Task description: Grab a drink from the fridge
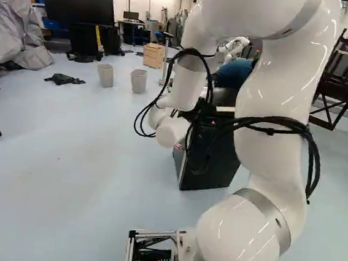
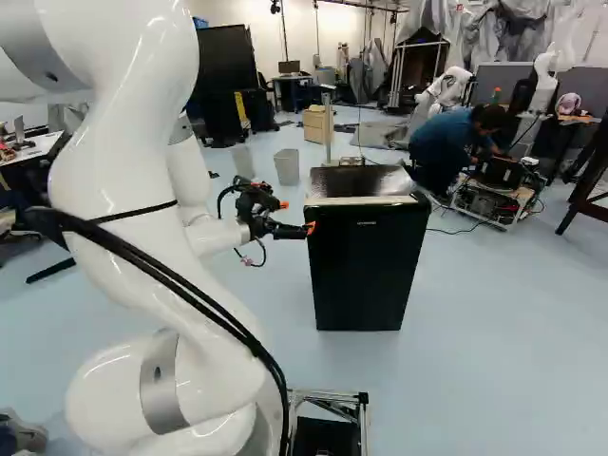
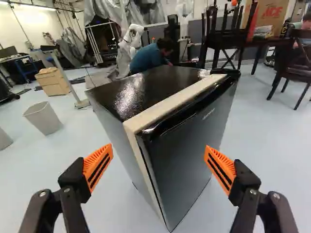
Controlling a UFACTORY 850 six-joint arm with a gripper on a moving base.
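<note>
Closest in the right base view, the white arm [image 2: 123,180] climbs from its joint at the foot, folds over high up and drops to a level wrist; the gripper [image 2: 296,217] points at the fridge [image 2: 369,261], near its top edge.

Wrist view: the orange-padded fingers [image 3: 98,165] stand wide apart, grasping nothing. Ahead and between them is the fridge's near corner, with its door [image 3: 182,155] shut; small pale lettering marks the door's upper part. Any drink inside is hidden. Two grey bins [image 3: 43,118] sit beyond the gripper, to one side of the fridge.

Left base view: black cables [image 1: 295,125] loop round the bent arm, which partly covers the fridge.
</note>
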